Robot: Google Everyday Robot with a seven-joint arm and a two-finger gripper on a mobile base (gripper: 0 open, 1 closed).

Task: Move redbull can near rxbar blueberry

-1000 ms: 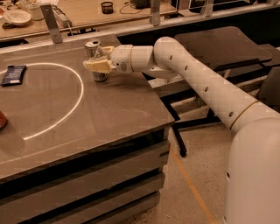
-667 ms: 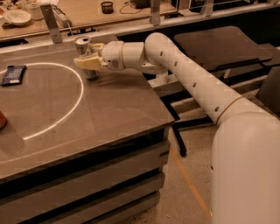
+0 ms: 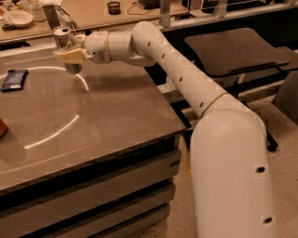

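The redbull can (image 3: 64, 44) is a slim silvery can held upright just above the grey table (image 3: 107, 116) near its far edge. My gripper (image 3: 70, 55) is shut on the can, its cream fingers (image 3: 71, 56) clamped around the can's middle. The rxbar blueberry (image 3: 14, 79) is a flat dark navy wrapper lying on the table at the far left, to the left of and a little nearer than the can. My white arm reaches in from the right.
A white arc (image 3: 56, 132) is marked across the table top. A reddish-brown object (image 3: 2, 128) shows at the left edge. A wooden counter (image 3: 93, 14) with a bowl (image 3: 17, 17) stands behind. A dark chair (image 3: 233, 51) stands at the right.
My gripper has carried the can leftward along the far side of the table, closer to the navy bar. The bar has not moved.
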